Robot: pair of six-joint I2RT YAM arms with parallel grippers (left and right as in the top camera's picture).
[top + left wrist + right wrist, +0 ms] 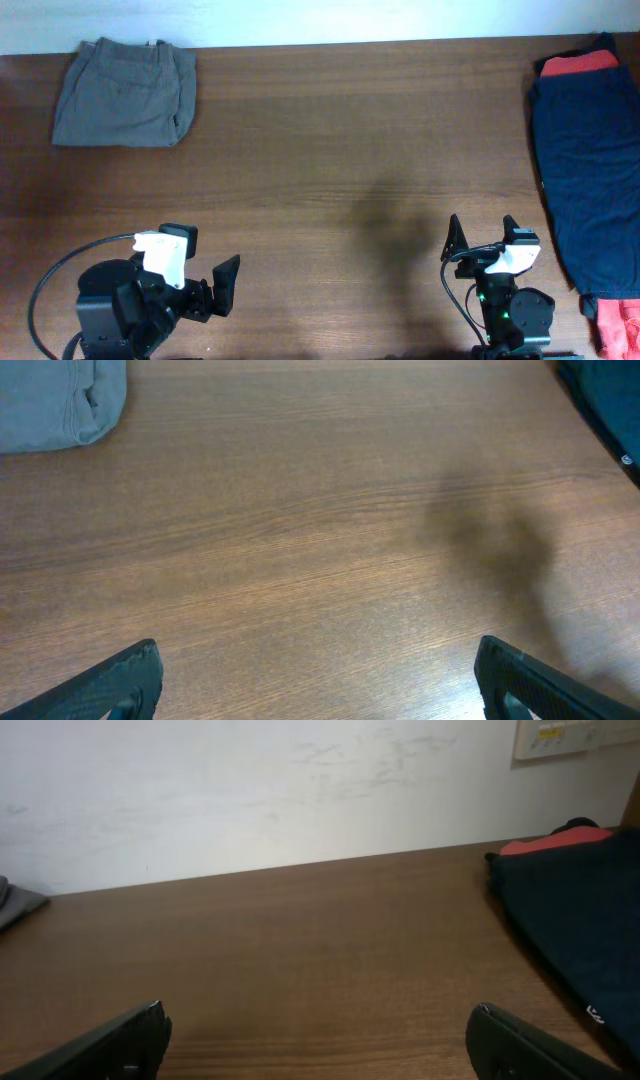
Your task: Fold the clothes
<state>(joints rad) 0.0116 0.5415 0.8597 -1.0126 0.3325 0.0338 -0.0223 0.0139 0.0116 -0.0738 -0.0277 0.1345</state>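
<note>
The clothes, grey-olive shorts (125, 92), lie folded into a compact rectangle at the table's far left corner; a rounded edge of the shorts (60, 405) shows in the left wrist view's top left, and a sliver of the shorts (15, 902) at the right wrist view's left edge. My left gripper (205, 262) hovers near the front left, open and holding nothing, far from the shorts. My right gripper (483, 232) stands at the front right, also open with bare table between its fingers (140, 1038).
A dark navy garment (590, 170) lies spread along the right edge, with a red garment (578, 63) peeking out at its far end and another red patch (618, 322) at its near end. A white wall (300, 790) backs the table.
</note>
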